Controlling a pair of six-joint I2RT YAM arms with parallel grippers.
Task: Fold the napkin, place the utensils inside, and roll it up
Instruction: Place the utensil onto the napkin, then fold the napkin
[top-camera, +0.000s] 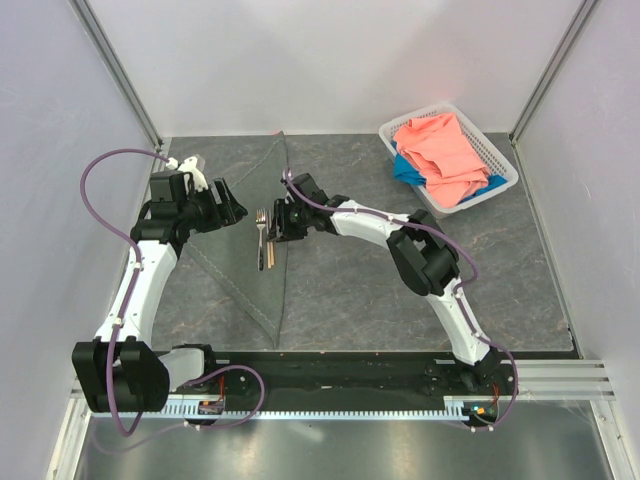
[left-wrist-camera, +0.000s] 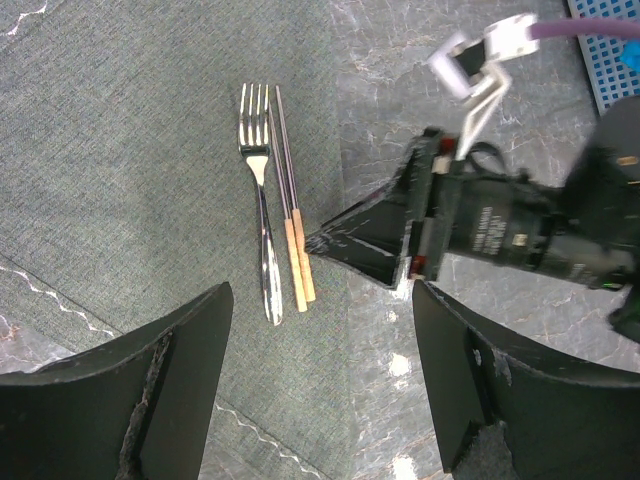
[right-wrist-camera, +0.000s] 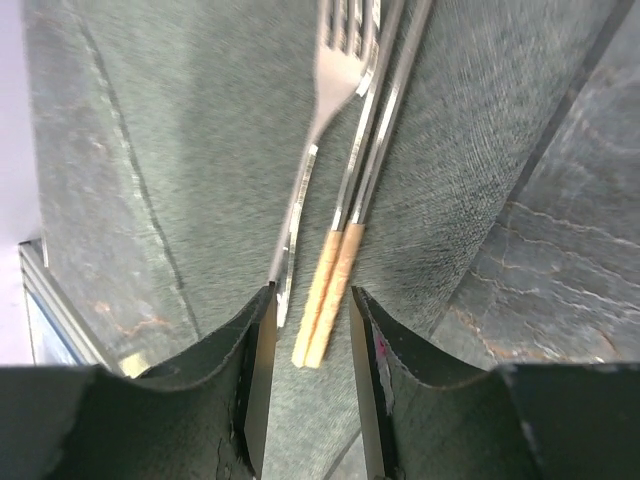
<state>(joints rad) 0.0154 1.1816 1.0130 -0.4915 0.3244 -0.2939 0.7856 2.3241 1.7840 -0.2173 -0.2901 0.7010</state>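
R gripper (right-wrist-camera: 311, 300) has its jaws apart, not clamped on anything. The wooden ends of the chopsticks (right-wrist-camera: 365, 150) lie right in the gap, w/ the fork (right-wrist-camera: 335, 75) just beside them, tines pointing away. L gripper (left-wrist-camera: 322, 292) is spread wide too, nothing in it, hovering near the utensils from the other side. Both utensils lie parallel, close together, on the napkin (top-camera: 245, 280), which looks folded to a triangle and flat on the tabletop (top-camera: 360, 310), utensils near its long straight edge. IMO fold + placing are done and the roll is what's left. Napkin is thin and limp, so it'll prob bunch and slide. I'd pinch the hem at the edge next to the utensils, low to the surface. Fork is stiff, slick metal and the chopsticks are light, so they could skate out of a loose roll. Tabletop is grey stone-look, nearly the cloth's colour, so edges are hard to spot. Basket (top-camera: 498, 155) sits in the far right corner w/ a salmon-pink cloth (top-camera: 440, 150) over a blue cloth (top-camera: 407, 170), well apart. Pale walls (top-camera: 330, 60) all round.
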